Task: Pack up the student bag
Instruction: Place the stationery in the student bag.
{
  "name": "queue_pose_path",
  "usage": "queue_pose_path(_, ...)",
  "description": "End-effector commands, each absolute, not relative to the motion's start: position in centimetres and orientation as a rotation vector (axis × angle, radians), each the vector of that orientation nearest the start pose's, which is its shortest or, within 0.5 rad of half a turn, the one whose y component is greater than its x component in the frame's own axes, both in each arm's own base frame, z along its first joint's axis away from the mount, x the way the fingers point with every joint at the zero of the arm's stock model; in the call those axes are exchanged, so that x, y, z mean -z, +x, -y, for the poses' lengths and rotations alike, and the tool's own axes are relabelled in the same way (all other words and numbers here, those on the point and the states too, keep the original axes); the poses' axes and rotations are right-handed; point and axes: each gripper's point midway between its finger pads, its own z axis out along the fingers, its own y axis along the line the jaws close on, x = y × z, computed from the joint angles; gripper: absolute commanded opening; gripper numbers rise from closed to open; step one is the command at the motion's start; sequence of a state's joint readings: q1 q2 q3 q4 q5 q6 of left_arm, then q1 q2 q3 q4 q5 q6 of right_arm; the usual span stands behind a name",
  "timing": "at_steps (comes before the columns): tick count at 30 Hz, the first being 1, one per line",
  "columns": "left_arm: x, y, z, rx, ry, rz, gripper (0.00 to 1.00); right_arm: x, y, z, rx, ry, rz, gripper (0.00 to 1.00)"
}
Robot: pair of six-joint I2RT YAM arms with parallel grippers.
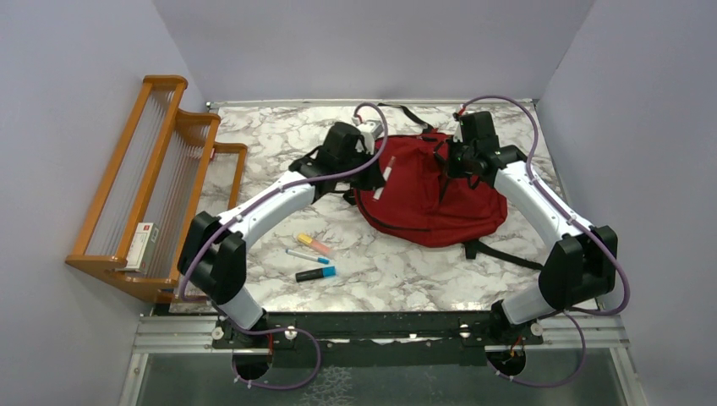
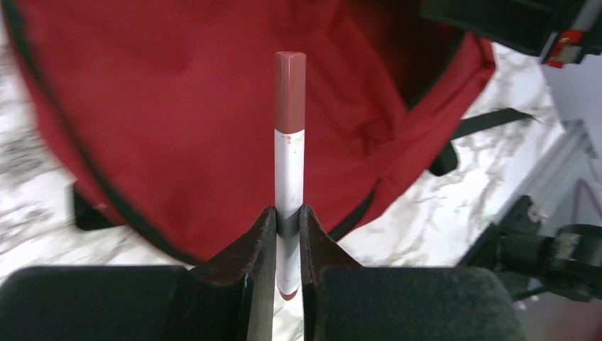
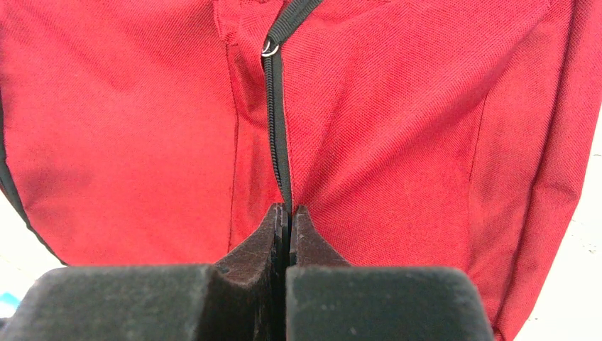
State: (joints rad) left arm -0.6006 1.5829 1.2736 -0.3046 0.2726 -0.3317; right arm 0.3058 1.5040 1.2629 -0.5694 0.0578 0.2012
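The bag (image 1: 431,199) lies flat at centre right of the top view. The right gripper (image 3: 289,209) is clamped tight on its black zipper edge (image 3: 277,106), with the arm reaching in from the lower right. The left gripper (image 2: 287,213) pinches a marker (image 2: 289,156), white with a red cap. The cap end is over the bag's left edge, and the arm arcs in from the lower left. No writing on the marker is legible.

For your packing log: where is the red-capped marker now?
Top view: the red-capped marker is clamped in the left gripper, over the student bag, near its left edge.
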Motion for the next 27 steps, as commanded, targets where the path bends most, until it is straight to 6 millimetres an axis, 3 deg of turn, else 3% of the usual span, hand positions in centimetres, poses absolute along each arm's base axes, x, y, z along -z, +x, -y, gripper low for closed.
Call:
queue_pose_path(1,-20.3,32.7,36.1,1.050,0.459,-2.205,0.00,-18.0,37.6,-11.7,-0.188,-0.078,-2.353,0.01)
queue_pose_path(5,-19.7,32.6,39.4,1.106,0.533,-2.207,0.00,-18.1,37.4,-11.6,-0.187,-0.074,-2.353,0.01)
queue_pose_path(9,-18.5,33.5,41.5,1.147,0.552,-2.232,0.00,-18.3,37.3,-11.6,-0.187,-0.067,-2.346,0.01)
queue_pose_path(16,-16.2,35.1,43.7,1.198,0.503,-2.296,0.00,-18.4,37.1,-11.6,-0.198,-0.063,-2.343,0.01)
queue_pose_path(27,-16.2,35.9,47.0,1.309,0.488,-2.293,0.00,-18.5,36.7,-11.9,-0.235,-0.044,-2.321,0.01)
